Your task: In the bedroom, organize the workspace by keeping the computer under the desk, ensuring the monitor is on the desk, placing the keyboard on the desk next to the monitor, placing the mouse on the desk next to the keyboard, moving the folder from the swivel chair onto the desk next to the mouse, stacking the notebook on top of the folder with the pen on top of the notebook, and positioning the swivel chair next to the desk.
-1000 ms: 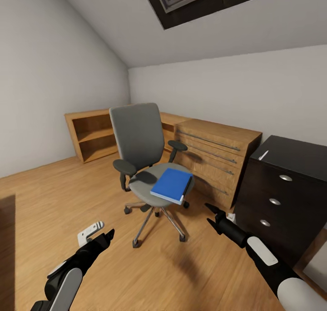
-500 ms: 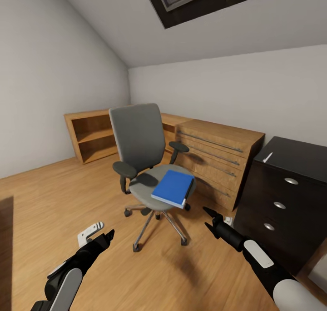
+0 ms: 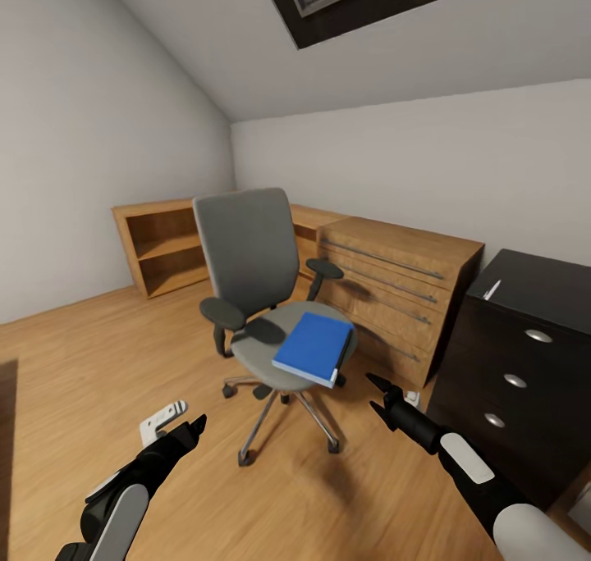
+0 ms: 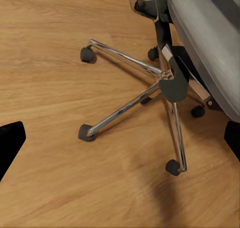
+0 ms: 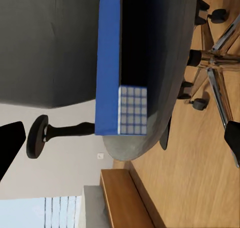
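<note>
- A grey swivel chair (image 3: 258,286) stands on a wooden floor (image 3: 74,364) in an attic bedroom, roughly in the middle of the head view.
- A bright blue folder (image 3: 313,348) lies flat on the chair's seat, one corner reaching the seat's front edge.
- The black drawer cabinet (image 3: 525,344), with round silver knobs, stands to the robot's right; a thin white pen (image 3: 492,289) rests on its top.
- A wooden dresser (image 3: 394,286) sits between chair and cabinet.
- The right claw (image 3: 379,394) hovers near the seat's front, fingers parted and holding nothing, pointing toward the folder.
- The left claw (image 3: 195,426) hangs low over the floor, fingers spread and holding nothing.
- The step in hand seems to be fetching the folder.
- Next, the right claw likely needs to close in on the folder's near edge and pinch it.
</note>
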You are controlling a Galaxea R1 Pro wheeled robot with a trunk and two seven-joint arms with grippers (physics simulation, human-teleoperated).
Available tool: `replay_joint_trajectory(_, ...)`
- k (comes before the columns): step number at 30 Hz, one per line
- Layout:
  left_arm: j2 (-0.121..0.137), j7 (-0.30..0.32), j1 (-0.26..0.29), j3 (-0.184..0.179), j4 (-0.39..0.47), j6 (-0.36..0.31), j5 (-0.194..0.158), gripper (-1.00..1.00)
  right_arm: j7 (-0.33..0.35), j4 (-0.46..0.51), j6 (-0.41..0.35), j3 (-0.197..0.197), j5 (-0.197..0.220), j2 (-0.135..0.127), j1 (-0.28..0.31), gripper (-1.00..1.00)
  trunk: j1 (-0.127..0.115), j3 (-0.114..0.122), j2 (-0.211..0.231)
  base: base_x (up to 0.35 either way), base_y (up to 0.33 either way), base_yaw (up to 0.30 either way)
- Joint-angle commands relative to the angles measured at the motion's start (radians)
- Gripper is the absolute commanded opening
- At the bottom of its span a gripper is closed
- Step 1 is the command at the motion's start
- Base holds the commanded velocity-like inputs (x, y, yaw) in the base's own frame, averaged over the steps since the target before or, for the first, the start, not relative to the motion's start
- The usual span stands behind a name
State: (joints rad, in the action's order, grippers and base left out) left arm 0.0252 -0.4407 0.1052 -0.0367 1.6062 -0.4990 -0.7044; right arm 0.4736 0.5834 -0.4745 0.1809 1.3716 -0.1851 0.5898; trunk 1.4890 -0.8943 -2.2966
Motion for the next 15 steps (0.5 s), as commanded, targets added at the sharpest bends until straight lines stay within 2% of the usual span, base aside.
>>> replay_joint_trajectory(1,0.001,-0.01,0.001,-0.002,0.001,-0.001,-0.01,1.0,0.002,-0.001,-0.001,0.005,0.007,-0.002,0.001,1.0,0.0,-0.001,0.0,0.025,0.0,0.0)
replay_joint_trajectory(6,0.001,-0.01,0.001,-0.002,0.001,0.0,-0.012,1.0,0.002,-0.001,-0.001,0.005,0.006,-0.002,0.001,1.0,0.0,-0.001,0.0,0.159,0.0,0.0)
replay_joint_trajectory(12,0.001,-0.01,0.001,-0.003,0.001,0.0,-0.012,1.0,0.001,-0.002,0.007,0.005,0.006,-0.001,0.001,1.0,0.0,-0.001,0.0,0.038,0.0,0.0)
replay_joint_trajectory(15,0.001,-0.01,0.001,-0.003,0.001,0.0,-0.01,1.0,0.001,-0.002,0.018,0.005,0.006,-0.001,0.001,1.0,0.0,-0.001,0.0,0.158,0.023,0.0)
